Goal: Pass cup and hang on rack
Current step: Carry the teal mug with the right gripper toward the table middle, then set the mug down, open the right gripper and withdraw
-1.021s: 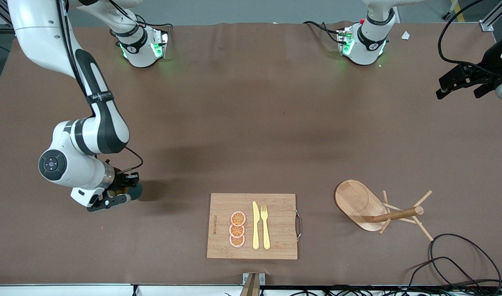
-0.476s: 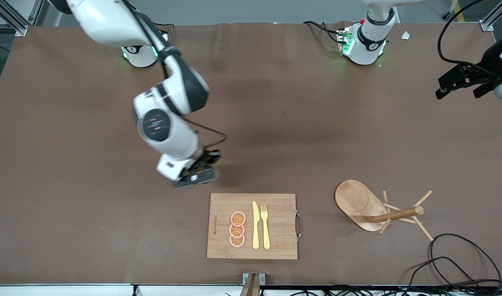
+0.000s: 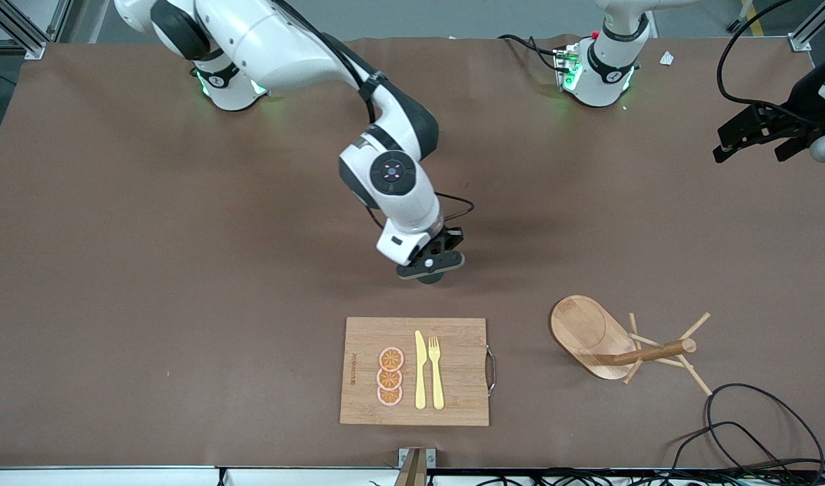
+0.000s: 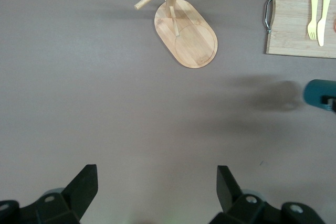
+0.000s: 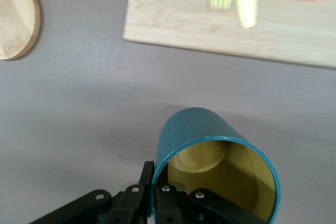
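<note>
Brown matte-covered table (image 3: 183, 270). On it: rectangular bamboo cutting board with metal handle (image 3: 460, 378) on the side facing the mug rack, mid-table. Light wooden mug tree rack with oval base (image 3: 591, 334) stands apart from it, toward the left arm's end. Black cable loops (image 3: 757, 418) lie near the rack, nearer the camera.

Teal cup (image 5: 210, 156) hangs tilted above bare table; wooden rack (image 3: 615, 341) stands upright nearby.

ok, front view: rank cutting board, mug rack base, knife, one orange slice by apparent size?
1. Rectangular bamboo cutting board
2. Oval wooden tray base of the mug rack
3. Yellow knife
4. Round orange slice
All rest on the table, so nearness hardly skews this.
</note>
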Robot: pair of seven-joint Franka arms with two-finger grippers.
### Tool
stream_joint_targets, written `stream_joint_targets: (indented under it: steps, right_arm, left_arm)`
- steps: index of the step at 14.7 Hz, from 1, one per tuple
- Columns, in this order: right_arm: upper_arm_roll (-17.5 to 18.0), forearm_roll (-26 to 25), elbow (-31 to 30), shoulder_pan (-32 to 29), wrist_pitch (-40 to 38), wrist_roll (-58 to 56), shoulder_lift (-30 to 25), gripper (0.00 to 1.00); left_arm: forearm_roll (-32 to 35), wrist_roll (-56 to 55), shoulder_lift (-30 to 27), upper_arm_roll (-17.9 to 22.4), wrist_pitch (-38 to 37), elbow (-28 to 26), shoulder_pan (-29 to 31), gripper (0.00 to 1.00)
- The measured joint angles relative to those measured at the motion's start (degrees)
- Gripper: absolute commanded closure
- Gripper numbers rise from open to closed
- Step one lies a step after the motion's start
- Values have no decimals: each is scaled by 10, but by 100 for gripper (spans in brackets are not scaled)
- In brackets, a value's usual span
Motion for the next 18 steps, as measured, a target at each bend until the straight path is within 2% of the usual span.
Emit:
stream_joint_targets:
  steps: [3,5,6,8,9,10,15,18]
  right_arm:
    - [-1,0,23,22,35,44,38,97]
    - [-2,-1,30,31,40,62,50,88]
    - [-3,-1,33,33,41,73,53,72]
    - [-4,-1,37,33,41,88,54,48]
    - [-6,-1,41,33,41,92,54,6]
    - [-8,-1,47,31,40,93,53,0]
    - [-16,-22,70,-6,-67,80,7,0]
    - [-20,-39,76,-68,-149,53,-53,0]
  left_arm:
    - [0,0,6,0,0,0,0,0]
    - [0,0,8,0,0,0,0,0]
    - [0,0,9,0,0,0,0,0]
    - [0,1,9,0,0,0,0,0]
    - [0,2,9,0,0,0,0,0]
    - [0,2,9,0,0,0,0,0]
    - [0,1,9,-3,-4,0,-1,0]
    - [0,1,9,-5,-5,0,-1,0]
